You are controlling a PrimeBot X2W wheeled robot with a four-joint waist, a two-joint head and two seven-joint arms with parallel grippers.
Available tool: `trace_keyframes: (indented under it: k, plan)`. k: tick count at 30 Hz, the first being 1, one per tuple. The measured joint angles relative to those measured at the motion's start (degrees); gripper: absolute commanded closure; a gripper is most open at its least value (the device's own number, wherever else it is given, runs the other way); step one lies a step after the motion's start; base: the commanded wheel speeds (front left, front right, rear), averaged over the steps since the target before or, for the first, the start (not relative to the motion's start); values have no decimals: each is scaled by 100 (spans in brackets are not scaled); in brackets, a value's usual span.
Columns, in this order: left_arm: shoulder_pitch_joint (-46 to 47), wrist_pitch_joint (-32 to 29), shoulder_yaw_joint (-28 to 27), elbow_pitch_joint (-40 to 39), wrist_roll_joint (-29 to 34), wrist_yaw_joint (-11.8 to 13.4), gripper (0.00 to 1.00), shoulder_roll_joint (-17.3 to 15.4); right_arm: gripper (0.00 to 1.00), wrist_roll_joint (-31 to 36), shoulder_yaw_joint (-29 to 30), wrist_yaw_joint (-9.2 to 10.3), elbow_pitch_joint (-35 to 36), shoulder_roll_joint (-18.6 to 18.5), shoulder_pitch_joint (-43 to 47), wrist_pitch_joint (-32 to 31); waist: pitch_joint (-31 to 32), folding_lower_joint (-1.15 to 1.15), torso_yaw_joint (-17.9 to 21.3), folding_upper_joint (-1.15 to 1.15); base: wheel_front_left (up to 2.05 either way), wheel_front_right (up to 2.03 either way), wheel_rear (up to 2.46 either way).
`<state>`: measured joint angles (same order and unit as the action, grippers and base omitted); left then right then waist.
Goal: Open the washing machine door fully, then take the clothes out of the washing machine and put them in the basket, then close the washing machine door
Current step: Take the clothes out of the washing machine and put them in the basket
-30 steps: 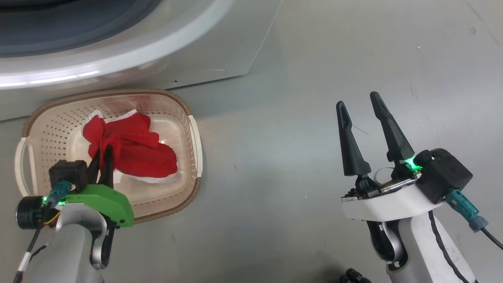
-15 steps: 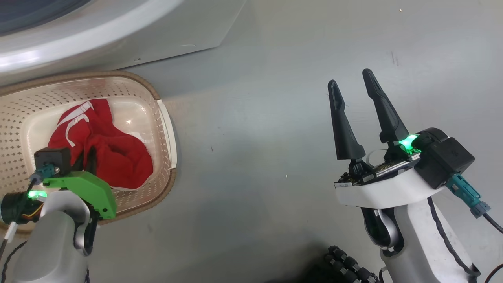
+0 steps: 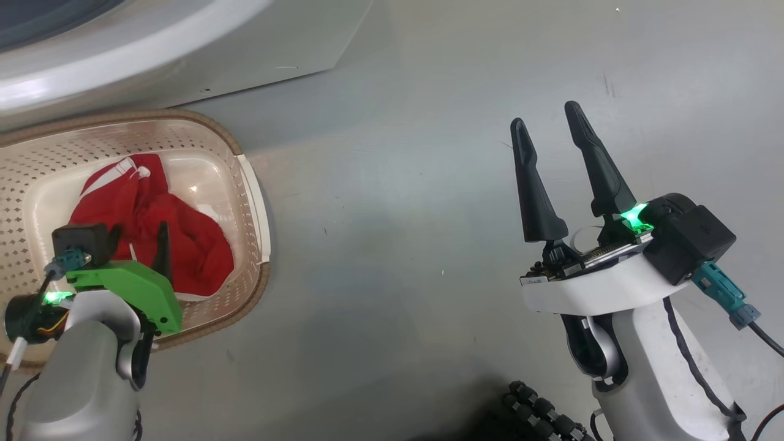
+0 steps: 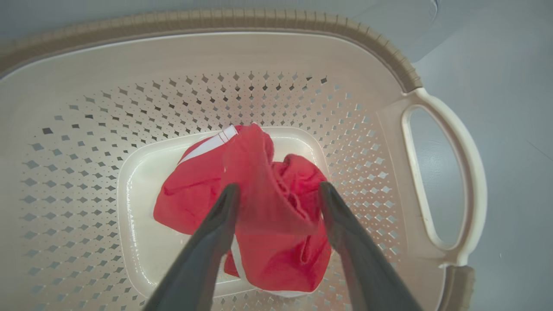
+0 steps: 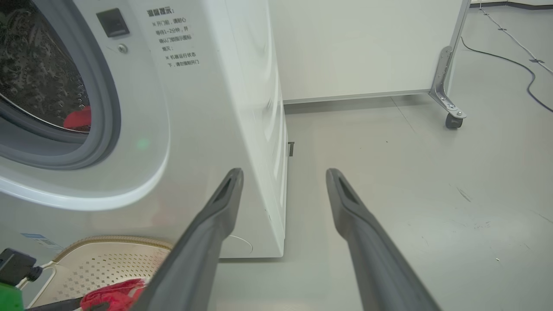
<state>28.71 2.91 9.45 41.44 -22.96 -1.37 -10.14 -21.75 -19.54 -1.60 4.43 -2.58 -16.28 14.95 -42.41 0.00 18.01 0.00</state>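
Hovering by the washing machine [image 5: 194, 108], fingers spread.
The basket [image 4: 302, 56] sits on the floor [image 3: 429, 214] just before its front; the clothes [image 4: 268, 207] lie bunched in the basket's middle, between the parted fingers of my left gripper [image 4: 278, 188]. My right gripper [image 3: 544, 114] hangs over the floor, well apart, fingers wide.

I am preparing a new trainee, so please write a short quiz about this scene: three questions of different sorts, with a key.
1. True or false: the left end effector is open over the clothes in the basket.
2. The right end effector holds: A) a red garment, B) nothing, C) the basket handle.
3. What colour is the fabric inside the washing machine drum?
Key: 1 true; 2 B; 3 red.
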Motion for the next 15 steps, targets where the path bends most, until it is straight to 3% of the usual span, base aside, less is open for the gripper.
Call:
trace_keyframes:
  k: [15]
  plan:
    - [29, 964, 246, 207, 144, -190, 0, 237, 0, 185, 183, -1, -283, 0, 2, 0, 471, 0, -219, 0, 0, 0, 0]
